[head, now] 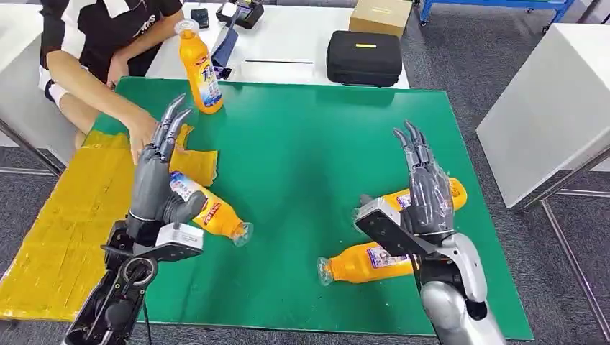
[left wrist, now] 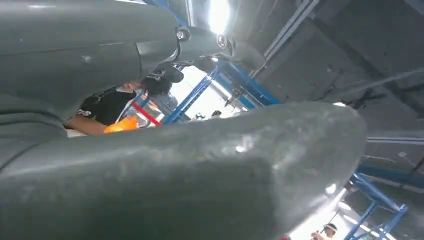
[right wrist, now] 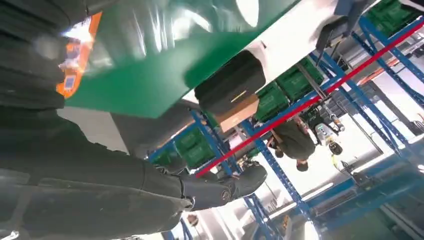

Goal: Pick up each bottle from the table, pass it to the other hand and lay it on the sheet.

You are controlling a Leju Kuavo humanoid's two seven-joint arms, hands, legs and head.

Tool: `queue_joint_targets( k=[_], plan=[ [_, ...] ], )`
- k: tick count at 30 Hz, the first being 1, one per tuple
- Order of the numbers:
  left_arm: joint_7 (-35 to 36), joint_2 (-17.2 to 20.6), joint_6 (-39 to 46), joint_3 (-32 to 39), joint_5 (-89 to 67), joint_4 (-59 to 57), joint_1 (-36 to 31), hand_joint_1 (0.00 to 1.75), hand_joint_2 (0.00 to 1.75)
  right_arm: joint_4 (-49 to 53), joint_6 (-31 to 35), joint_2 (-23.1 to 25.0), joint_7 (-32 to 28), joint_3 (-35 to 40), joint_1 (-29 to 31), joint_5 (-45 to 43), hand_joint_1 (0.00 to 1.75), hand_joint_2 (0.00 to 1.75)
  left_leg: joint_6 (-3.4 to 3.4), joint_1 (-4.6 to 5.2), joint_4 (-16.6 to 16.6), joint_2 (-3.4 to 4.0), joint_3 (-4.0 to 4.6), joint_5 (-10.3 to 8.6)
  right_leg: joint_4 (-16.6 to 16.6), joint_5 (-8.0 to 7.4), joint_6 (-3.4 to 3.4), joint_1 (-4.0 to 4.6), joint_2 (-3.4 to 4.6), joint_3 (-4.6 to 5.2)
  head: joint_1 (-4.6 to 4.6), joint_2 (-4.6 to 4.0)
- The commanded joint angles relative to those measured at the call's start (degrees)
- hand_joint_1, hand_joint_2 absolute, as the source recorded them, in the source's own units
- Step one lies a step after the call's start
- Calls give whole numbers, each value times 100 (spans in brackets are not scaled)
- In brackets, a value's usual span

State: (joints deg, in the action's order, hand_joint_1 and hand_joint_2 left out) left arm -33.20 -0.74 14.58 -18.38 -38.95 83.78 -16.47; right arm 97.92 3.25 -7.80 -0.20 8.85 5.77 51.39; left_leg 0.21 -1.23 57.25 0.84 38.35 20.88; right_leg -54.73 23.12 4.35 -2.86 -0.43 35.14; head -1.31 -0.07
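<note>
Three orange bottles lie on the green mat (head: 309, 158). One bottle (head: 216, 213) lies by my left hand (head: 153, 176), whose fingers stretch straight up over it with the thumb beside its label; the hand holds nothing. My right hand (head: 426, 188) hovers with fingers spread above a second bottle (head: 452, 192), which it partly hides, and a third bottle (head: 363, 263) lies just in front. A fourth bottle (head: 199, 68) stands upright at the mat's far left corner. The yellow sheet (head: 65, 215) covers the table's left side. The right wrist view catches an orange bottle label (right wrist: 75, 65).
A person sits at the far left, one hand (head: 142, 133) resting on the yellow sheet close to my left fingertips. Behind the mat, a black case (head: 364, 57) and a cardboard box (head: 381, 14) sit on a white table. Another white table (head: 554, 100) stands to the right.
</note>
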Motion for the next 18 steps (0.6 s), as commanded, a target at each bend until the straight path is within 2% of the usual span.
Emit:
queue_joint_targets(
  k=[1,2,4,7,10,12,13,15,16,18],
  plan=[
    [-96,-47,-306,-34,249,-145,-12,0,0,-1295,-1366,-1183,106,-27,1093,68,0,175,14,2,17,4,-61,36,-7,24,-50,4,16,-59,0,0],
    [-124,-51,-387,-54,372,-163,-26,0,0,-1573,-1682,-1487,-25,94,1318,24,0,175,11,1,12,8,-48,28,-3,17,-39,4,18,-45,0,0],
    [-114,-67,-403,-65,420,-165,-16,0,0,-2019,-1940,-1782,-165,200,1649,-41,0,175,12,4,6,3,-17,7,4,0,-15,-3,8,-20,4,0],
    [-114,-68,-404,-68,425,-164,-9,0,0,-2091,-1960,-1829,-217,190,1704,-66,0,175,19,7,12,0,-43,18,1,11,-33,-6,6,-50,0,0],
    [-114,-62,-403,-65,425,-161,-8,0,0,-2091,-1958,-1787,-190,218,1683,-54,0,175,21,18,0,-6,-11,-6,6,-7,-7,-13,-9,-23,0,0],
    [-98,-71,-439,-58,465,-168,-11,0,0,-2096,-2120,-1882,-173,343,1729,-125,0,175,20,14,4,-5,-40,11,3,6,-28,-8,-3,-50,0,0],
    [-92,-88,-466,-61,490,-206,-35,0,0,-2251,-2266,-1980,-187,404,1855,-206,0,175,20,17,1,-6,-19,-1,4,-4,-11,-12,-6,-28,-2,0],
    [-95,-118,-475,-88,498,-323,-96,0,0,-2731,-2499,-2180,-355,483,2173,-375,0,175,22,18,9,-3,-38,12,-4,7,-26,-11,0,-45,-2,0],
    [-97,-124,-466,-106,503,-384,-142,0,0,-2939,-2598,-2256,-461,523,2306,-455,0,175,23,19,5,-5,-11,-3,1,-6,-5,-13,-6,-21,-2,0],
    [-95,-119,-479,-129,537,-439,-205,0,0,-3350,-2602,-2406,-624,624,2571,-509,0,175,26,17,15,-4,-32,10,-4,2,-22,-10,-1,-41,0,0]
  ],
)
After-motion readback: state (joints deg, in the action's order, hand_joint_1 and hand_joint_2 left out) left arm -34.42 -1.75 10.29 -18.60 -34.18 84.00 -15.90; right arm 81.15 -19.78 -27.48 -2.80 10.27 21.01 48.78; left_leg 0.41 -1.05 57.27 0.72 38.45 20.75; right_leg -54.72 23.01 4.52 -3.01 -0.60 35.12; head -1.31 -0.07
